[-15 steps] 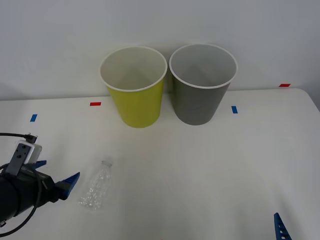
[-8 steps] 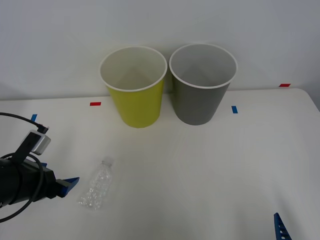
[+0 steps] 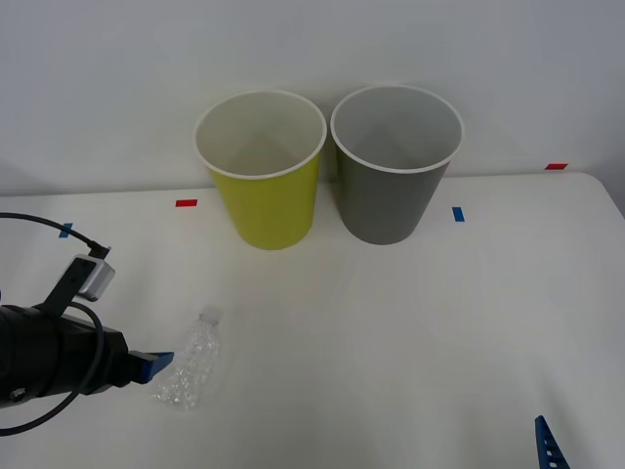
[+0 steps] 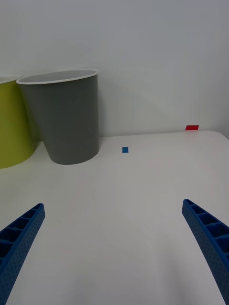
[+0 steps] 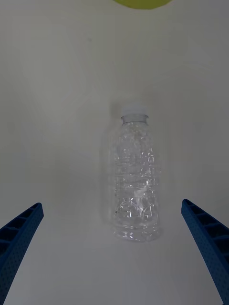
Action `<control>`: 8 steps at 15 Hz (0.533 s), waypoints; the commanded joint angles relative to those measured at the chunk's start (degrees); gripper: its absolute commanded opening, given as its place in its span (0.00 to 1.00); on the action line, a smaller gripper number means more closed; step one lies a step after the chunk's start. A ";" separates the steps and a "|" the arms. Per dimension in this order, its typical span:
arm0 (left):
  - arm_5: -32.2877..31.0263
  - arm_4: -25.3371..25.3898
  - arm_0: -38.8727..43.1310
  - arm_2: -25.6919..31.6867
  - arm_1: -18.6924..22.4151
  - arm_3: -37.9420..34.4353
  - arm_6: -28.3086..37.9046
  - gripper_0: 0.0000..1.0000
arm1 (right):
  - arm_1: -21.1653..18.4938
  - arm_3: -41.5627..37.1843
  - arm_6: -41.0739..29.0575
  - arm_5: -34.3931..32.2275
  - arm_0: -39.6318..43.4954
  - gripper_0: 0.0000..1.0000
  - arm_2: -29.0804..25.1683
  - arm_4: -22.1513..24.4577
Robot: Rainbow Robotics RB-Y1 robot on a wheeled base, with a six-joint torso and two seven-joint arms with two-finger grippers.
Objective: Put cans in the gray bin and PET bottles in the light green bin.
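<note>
Lying bare: white desk (image 3: pixel 410 322), wide room all round. Standing side by side at far edge, mouths up for dropping: light green bin (image 3: pixel 261 168), gray bin (image 3: pixel 395 162). Hovering released just beside fallen PET bottle (image 3: pixel 189 363): left claw (image 5: pixel 114 252). Waiting released near front edge: right claw (image 4: pixel 114 252).

No text, brand, no. or sign can be read. The clear bottle (image 5: pixel 134 175) is label-less, w/ nothing printed on it. The yellow-green bin (image 3: pixel 262 168) and gray bin (image 3: pixel 395 162) are plain. The red and blue tape marks on the table (image 3: pixel 410 332) are blank.
</note>
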 commanded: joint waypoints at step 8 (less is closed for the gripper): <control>0.28 -6.82 -7.47 -11.50 0.17 0.05 8.44 1.00 | 0.00 0.00 0.00 0.00 0.00 1.00 0.00 0.00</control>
